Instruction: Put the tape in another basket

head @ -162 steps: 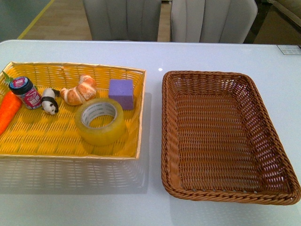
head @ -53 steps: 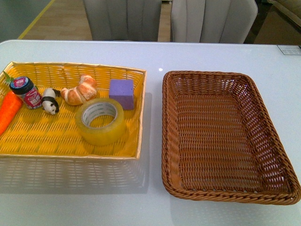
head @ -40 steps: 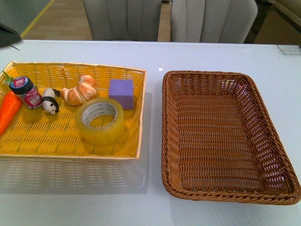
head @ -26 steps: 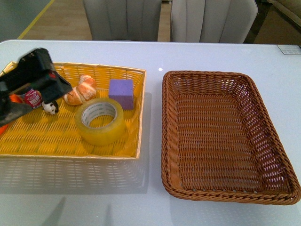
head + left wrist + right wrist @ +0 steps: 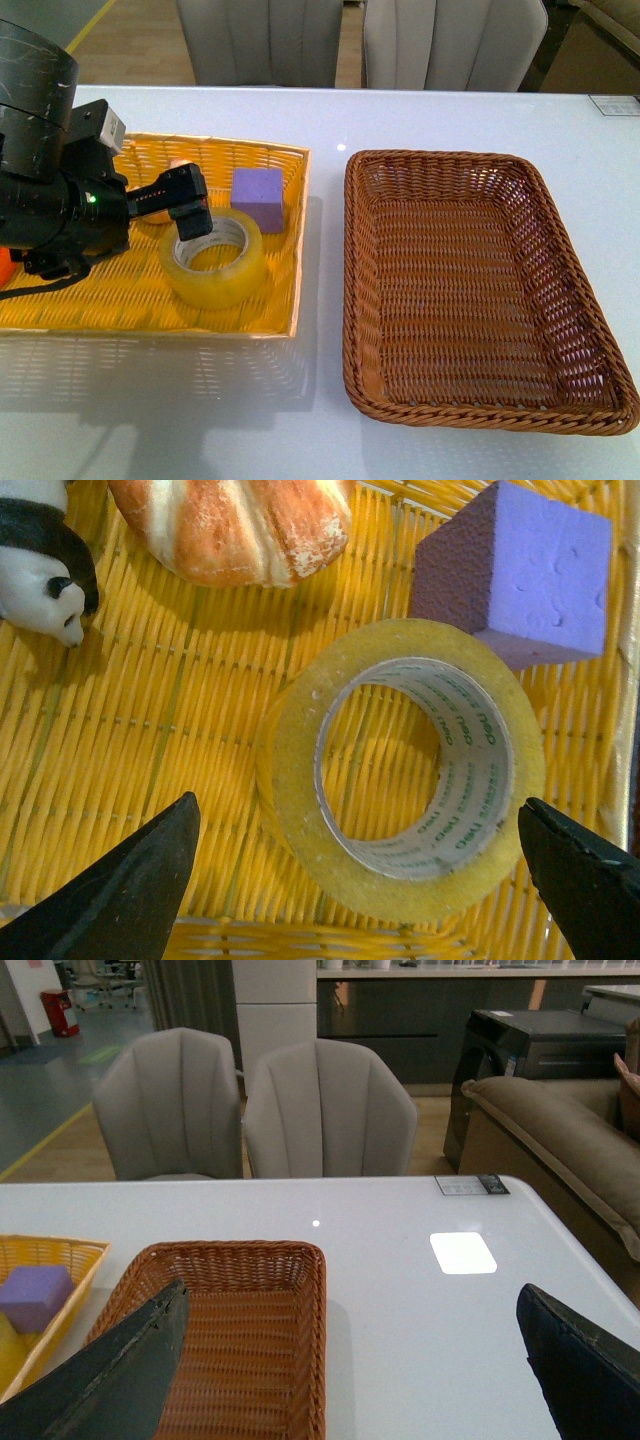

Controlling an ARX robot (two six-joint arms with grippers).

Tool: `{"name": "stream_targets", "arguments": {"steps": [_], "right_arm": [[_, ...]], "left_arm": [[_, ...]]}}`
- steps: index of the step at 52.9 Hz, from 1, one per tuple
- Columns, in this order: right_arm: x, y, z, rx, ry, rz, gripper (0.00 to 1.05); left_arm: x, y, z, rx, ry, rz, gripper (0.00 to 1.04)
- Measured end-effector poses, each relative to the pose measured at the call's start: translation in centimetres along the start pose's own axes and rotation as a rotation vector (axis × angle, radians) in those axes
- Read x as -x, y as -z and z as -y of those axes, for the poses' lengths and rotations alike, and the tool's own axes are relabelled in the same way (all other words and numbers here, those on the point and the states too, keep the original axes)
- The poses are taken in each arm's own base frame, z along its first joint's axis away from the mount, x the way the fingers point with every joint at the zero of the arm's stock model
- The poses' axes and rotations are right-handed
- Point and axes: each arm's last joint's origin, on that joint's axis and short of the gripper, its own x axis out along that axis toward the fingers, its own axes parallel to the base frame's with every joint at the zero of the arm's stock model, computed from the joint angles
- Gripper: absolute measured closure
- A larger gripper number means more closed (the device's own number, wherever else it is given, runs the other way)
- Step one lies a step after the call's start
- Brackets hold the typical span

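The robot's left hand (image 5: pixel 355 880) hangs released over the tape (image 5: pixel 290 780), its dark fingers (image 5: pixel 125 885) spread wider than the roll and gripping nothing. The tape lies flat in the yellow basket (image 5: pixel 120 740), near the corner, with a purple foam block (image 5: pixel 530 575) just beside it and a croissant (image 5: pixel 235 525) and a panda figurine (image 5: pixel 45 575) further along the weave. The right hand (image 5: pixel 350 1380) is likewise spread and empty, above the worktop (image 5: pixel 420 1310). The dark brown wicker basket (image 5: pixel 480 290) stands alongside the yellow one on the glossy white worktop, which mirrors a ceiling light. Two grey upholstered chairs (image 5: pixel 170 1105) are drawn up at the far edge, a brown sofa (image 5: pixel 560 1150) off to one side. Half a second earlier the left arm sat further over, above the jar and the panda; it has since swung across to the tape, which has not moved.
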Motion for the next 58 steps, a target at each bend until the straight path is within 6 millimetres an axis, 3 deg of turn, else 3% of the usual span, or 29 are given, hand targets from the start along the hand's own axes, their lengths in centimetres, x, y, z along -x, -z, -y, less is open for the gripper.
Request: {"name": "stream_targets", "arguments": {"steps": [16, 31, 54, 58], "right_arm": [[0.0, 0.0, 0.0, 0.0, 0.0, 0.0, 0.09], [0.0, 0.0, 0.0, 0.0, 0.0, 0.0, 0.09], [0.0, 0.0, 0.0, 0.0, 0.0, 0.0, 0.09], [0.0, 0.0, 0.0, 0.0, 0.0, 0.0, 0.09]], "left_arm": [[-2.7, -0.6, -0.9, -0.009, -0.035, -0.017, 0.09], [-4.5, 0.1, -1.6, -0.009, -0.065, -0.055, 0.09], [-5.0, 0.4, -1.1, -0.024, -0.067, -0.066, 0.81], [-5.0, 0.5, -1.0, -0.03, -0.081, -0.063, 0.87]]}}
